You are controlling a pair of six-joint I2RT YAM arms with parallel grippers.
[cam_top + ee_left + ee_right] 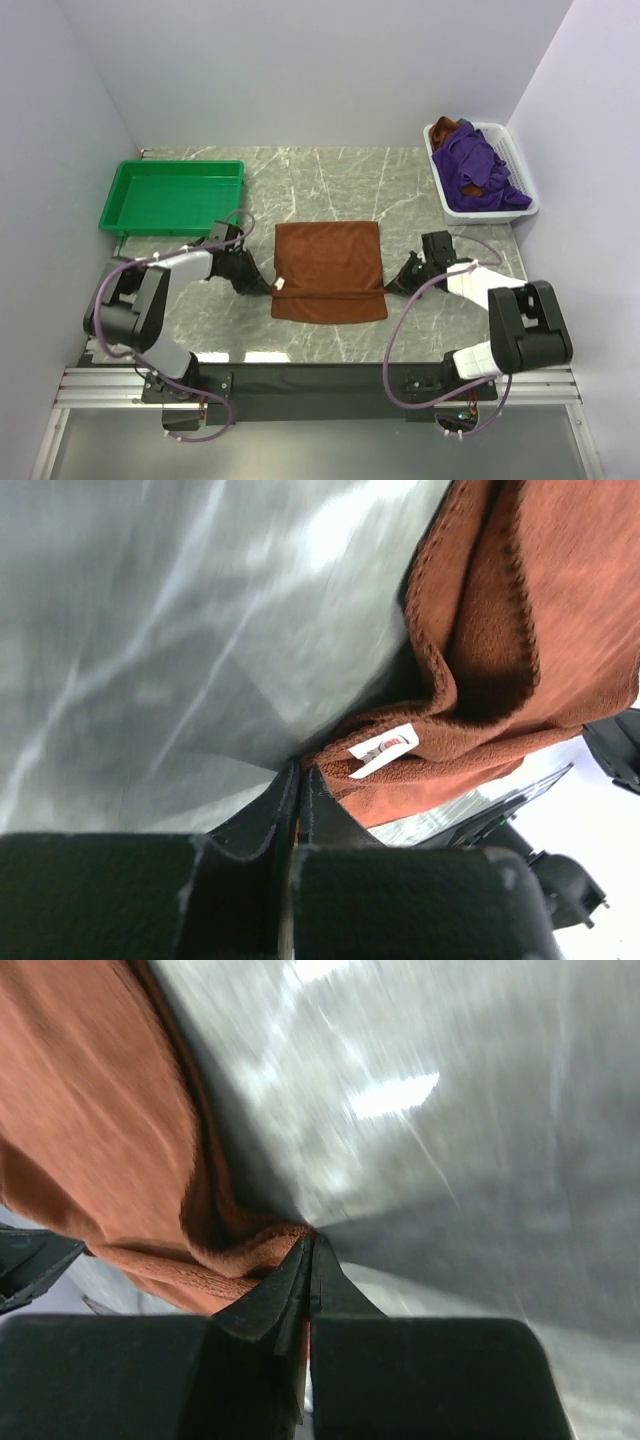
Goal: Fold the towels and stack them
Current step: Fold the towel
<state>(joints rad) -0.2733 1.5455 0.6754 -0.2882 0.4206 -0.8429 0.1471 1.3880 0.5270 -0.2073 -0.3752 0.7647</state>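
A rust-brown towel point(330, 268) lies in the middle of the table, its near part doubled over along a crease close to the front edge. My left gripper point(268, 285) is shut on the towel's left edge at the crease, next to the white label point(385, 748). My right gripper point(392, 287) is shut on the right edge at the crease. In each wrist view the jaws meet with plush cloth pinched at the tips point(300, 770) point(310, 1240). More towels, purple point(480, 170) and one rust-brown point(447, 127), sit heaped in a white basket point(527, 190).
A green tray point(125, 215) stands at the back left. The white basket is at the back right against the wall. Grey marble table surface point(330, 185) shows between tray, towel and basket. Walls close in on three sides.
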